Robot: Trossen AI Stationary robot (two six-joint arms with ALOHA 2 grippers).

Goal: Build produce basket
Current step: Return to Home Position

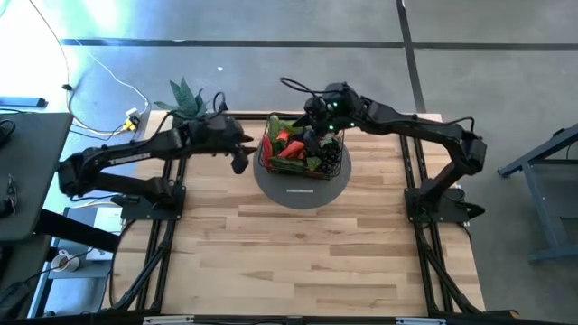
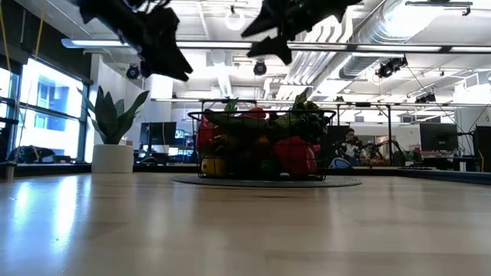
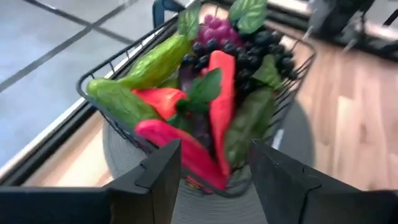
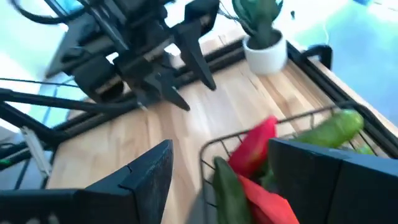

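Hovering just beside the basket (image 1: 343,155) on its own arm's side, left gripper (image 1: 238,161): fingers spread, empty. Right gripper (image 1: 316,128) above the basket, fingers apart, nothing held. Produce (image 3: 186,106) heaped inside; basket on grey mat (image 1: 302,193). Potted plant (image 1: 185,97) behind left arm. Both arms reach inward, raised off the table (image 1: 298,262).

We see a black, jointed left arm (image 1: 126,161) and right arm (image 1: 424,126), the latter bearing a looping cable (image 1: 293,84) and green lights (image 1: 335,106).
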